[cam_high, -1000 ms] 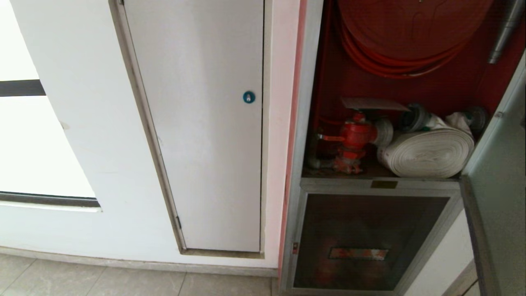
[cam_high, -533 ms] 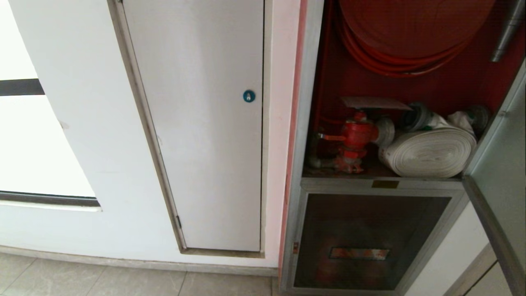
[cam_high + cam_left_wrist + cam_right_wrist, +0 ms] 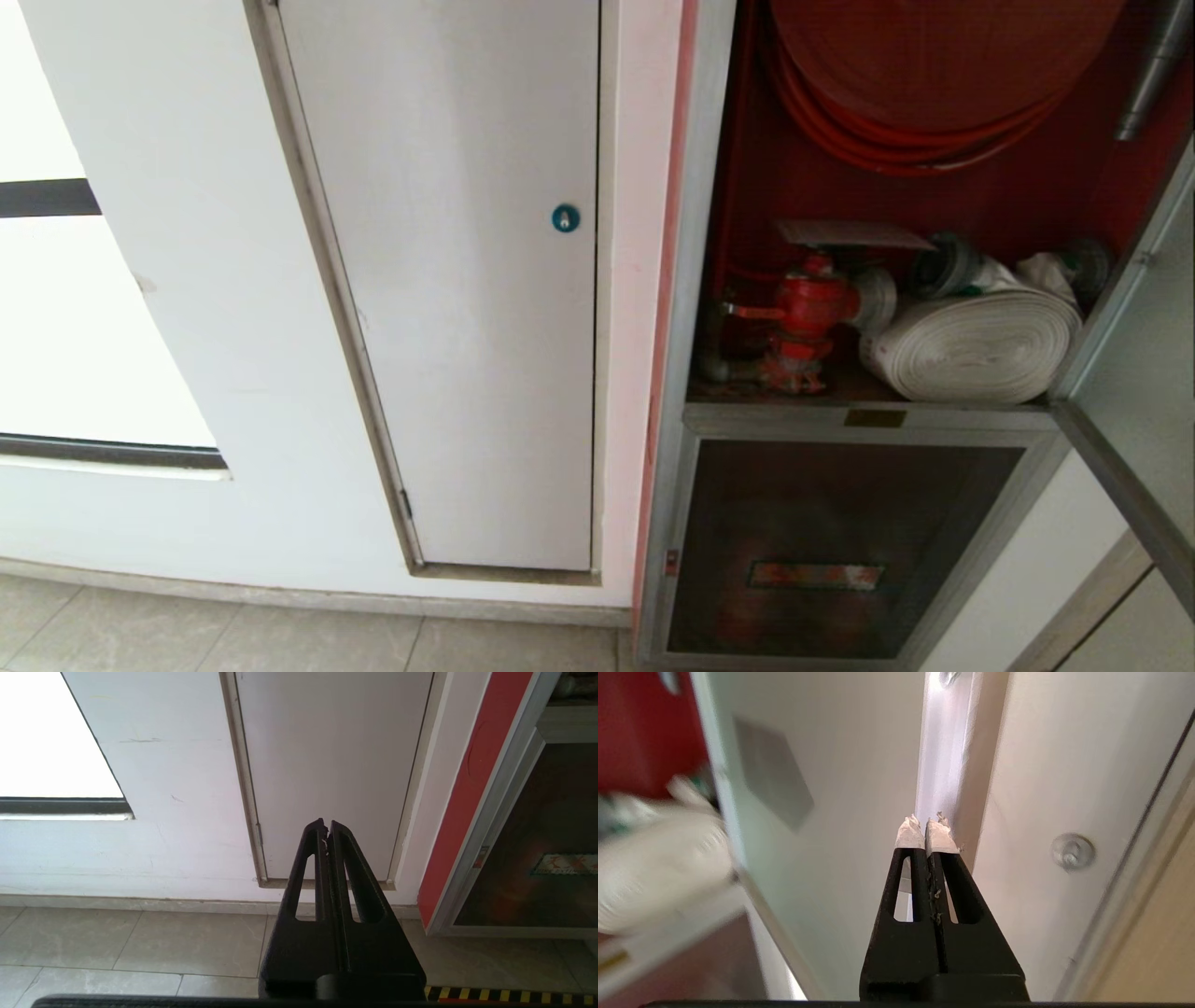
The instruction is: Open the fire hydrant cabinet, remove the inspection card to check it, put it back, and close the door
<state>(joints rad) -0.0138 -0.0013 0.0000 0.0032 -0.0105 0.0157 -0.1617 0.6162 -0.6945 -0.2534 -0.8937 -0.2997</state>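
The fire hydrant cabinet [image 3: 695, 280] stands open, red inside, with a coiled red hose [image 3: 896, 140], a red valve [image 3: 808, 313] and a rolled white hose [image 3: 971, 345]. The pale inspection card [image 3: 850, 233] lies flat on top of the valve. The door [image 3: 1144, 373] is swung out at the right edge. In the right wrist view my right gripper [image 3: 927, 830] is shut and empty, its taped tips close before the door's silver frame [image 3: 945, 756], beside the glass [image 3: 840, 788]. My left gripper [image 3: 327, 828] is shut, parked low facing the white door. Neither arm shows in the head view.
A plain white door [image 3: 467, 327] with a round blue lock [image 3: 565, 218] is left of the cabinet. Below the open compartment is a dark panel [image 3: 840, 551] with an orange label. Tiled floor [image 3: 280, 635] runs along the wall. A round lock [image 3: 1071, 851] sits on another pale door behind the cabinet door.
The door has swung further open towards the right edge of the head view, uncovering more of the wall under it. The card and hoses have stayed where they were.
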